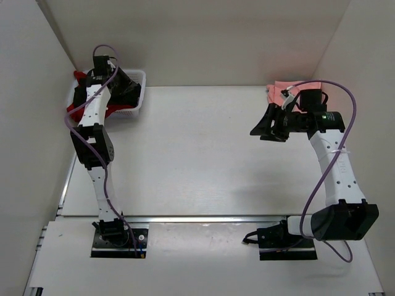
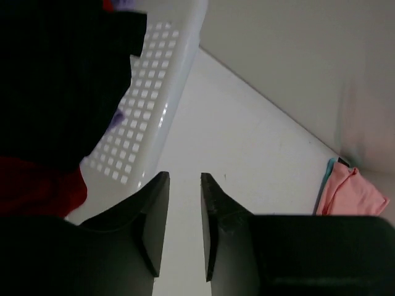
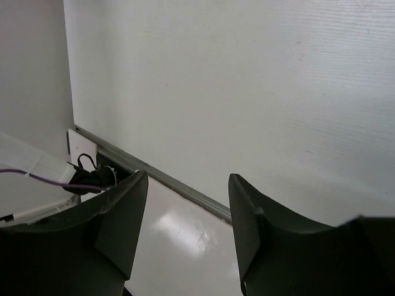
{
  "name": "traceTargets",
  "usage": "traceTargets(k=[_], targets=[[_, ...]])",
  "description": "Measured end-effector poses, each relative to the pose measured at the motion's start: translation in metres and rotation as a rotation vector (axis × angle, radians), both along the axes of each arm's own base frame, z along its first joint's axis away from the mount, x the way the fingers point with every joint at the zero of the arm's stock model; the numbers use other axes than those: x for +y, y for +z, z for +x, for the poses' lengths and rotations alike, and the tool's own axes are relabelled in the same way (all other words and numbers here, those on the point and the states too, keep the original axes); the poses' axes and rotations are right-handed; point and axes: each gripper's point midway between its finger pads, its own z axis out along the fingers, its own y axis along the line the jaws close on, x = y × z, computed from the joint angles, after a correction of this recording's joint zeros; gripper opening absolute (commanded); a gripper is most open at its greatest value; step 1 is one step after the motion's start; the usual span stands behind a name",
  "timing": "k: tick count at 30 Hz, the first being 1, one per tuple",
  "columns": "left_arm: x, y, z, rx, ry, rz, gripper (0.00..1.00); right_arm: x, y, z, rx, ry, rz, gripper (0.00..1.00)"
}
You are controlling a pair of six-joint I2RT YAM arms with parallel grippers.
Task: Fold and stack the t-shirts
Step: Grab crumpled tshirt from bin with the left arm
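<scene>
The left arm (image 1: 99,182) and right arm (image 1: 336,169) are white tubes joined by black housings. A thin purple cable (image 1: 350,117) loops along each. Both stand on black base plates (image 1: 120,243) just nearer than the metal rail (image 1: 203,217). The left gripper (image 2: 184,177) and right gripper (image 3: 188,176) have matte black wedge-shaped fingers.

Shirts: five, black shirt (image 2: 55,74), red shirt (image 2: 37,191), pink shirt (image 2: 352,192), purple shirt, teal shirt
Basket (image 2: 154,92): one
Robot arms: two, left arm (image 1: 92,145), right arm (image 1: 336,169)
</scene>
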Motion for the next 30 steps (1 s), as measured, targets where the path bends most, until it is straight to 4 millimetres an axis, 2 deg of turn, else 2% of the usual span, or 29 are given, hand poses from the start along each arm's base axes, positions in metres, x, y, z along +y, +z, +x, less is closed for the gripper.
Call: traceTargets(k=[1, 2, 4, 5, 8, 9, 10, 15, 17, 23, 25, 27, 30], targets=[[0.005, 0.007, 0.008, -0.026, 0.017, -0.009, 0.29, -0.001, -0.001, 0.003, 0.005, -0.004, 0.000, 0.53], [0.009, 0.013, 0.015, -0.049, 0.026, -0.011, 0.00, -0.001, -0.003, 0.006, 0.011, -0.007, -0.002, 0.53], [0.018, 0.029, 0.028, -0.109, 0.044, -0.005, 0.00, -0.002, -0.008, 0.013, 0.028, -0.012, -0.003, 0.52], [0.023, 0.036, 0.032, -0.136, 0.052, 0.000, 0.03, -0.002, -0.011, 0.016, 0.040, -0.016, -0.001, 0.52], [0.039, 0.051, 0.040, -0.191, 0.084, 0.046, 0.32, -0.002, -0.017, 0.026, 0.067, -0.026, 0.005, 0.52], [0.044, 0.052, 0.041, -0.201, 0.094, 0.072, 0.36, -0.002, -0.018, 0.029, 0.075, -0.029, 0.007, 0.52], [0.051, 0.053, 0.043, -0.208, 0.112, 0.107, 0.48, -0.001, -0.019, 0.033, 0.079, -0.032, 0.009, 0.51], [0.080, 0.036, 0.043, -0.185, 0.175, 0.259, 0.68, -0.001, -0.017, 0.053, 0.082, -0.044, 0.018, 0.51], [0.090, 0.025, 0.041, -0.155, 0.190, 0.318, 0.70, 0.000, -0.015, 0.061, 0.080, -0.048, 0.021, 0.50], [0.112, 0.006, 0.039, -0.110, 0.225, 0.452, 0.71, -0.001, -0.016, 0.080, 0.096, -0.051, 0.016, 0.50], [0.118, -0.006, 0.039, -0.085, 0.234, 0.479, 0.71, -0.001, -0.017, 0.083, 0.103, -0.052, 0.013, 0.50], [0.123, -0.025, 0.040, -0.052, 0.240, 0.495, 0.71, -0.001, -0.017, 0.082, 0.115, -0.054, 0.011, 0.50], [0.130, -0.063, 0.038, 0.025, 0.237, 0.509, 0.69, -0.002, -0.016, 0.082, 0.126, -0.056, 0.007, 0.49]])
